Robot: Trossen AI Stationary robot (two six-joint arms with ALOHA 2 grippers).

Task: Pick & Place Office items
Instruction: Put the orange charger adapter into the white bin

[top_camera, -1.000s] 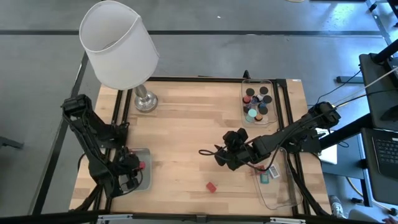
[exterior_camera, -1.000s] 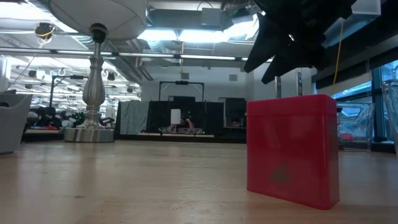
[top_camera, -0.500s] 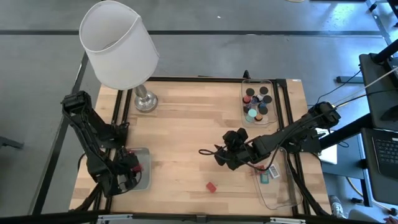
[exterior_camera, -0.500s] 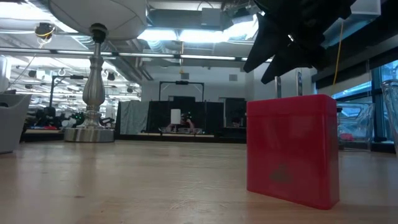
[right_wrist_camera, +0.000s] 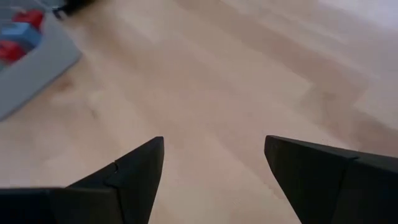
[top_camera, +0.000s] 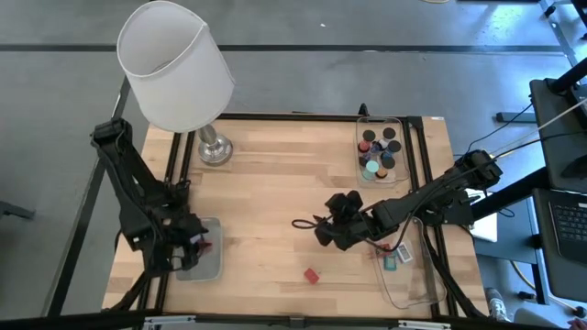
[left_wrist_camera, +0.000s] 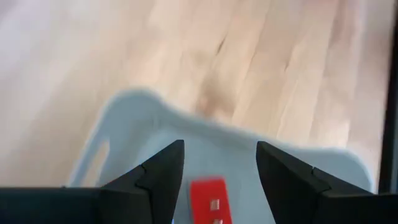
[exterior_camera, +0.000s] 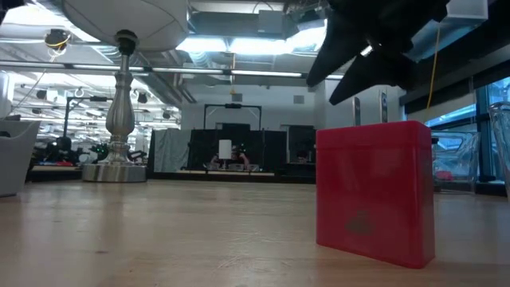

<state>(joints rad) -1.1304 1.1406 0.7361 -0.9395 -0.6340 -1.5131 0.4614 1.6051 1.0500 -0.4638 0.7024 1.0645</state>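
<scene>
My left gripper [left_wrist_camera: 221, 152] hangs open over the frosted tray [top_camera: 213, 266] at the table's near left. A small red block [left_wrist_camera: 208, 198] lies flat on the tray's floor, below the fingers and clear of them. Another small red block [top_camera: 312, 275] stands on the wood near the front edge and looms large in the low view [exterior_camera: 374, 191]. My right gripper [top_camera: 307, 229] hovers open over bare wood at mid-table, above and behind that block, with nothing between its fingers [right_wrist_camera: 214, 140]. Its dark shape [exterior_camera: 374, 48] shows above the block.
A clear tray [top_camera: 378, 151] at the far right holds several dark cylinders and a teal one. Another clear tray [top_camera: 413, 284] at the near right holds a teal and a white piece. The white-shaded lamp [top_camera: 174, 64] stands at the far left, on its base [exterior_camera: 115, 171]. Bare wood lies between.
My left arm has drawn up, lifting its gripper higher above the frosted tray. The red block stays lying in the tray.
</scene>
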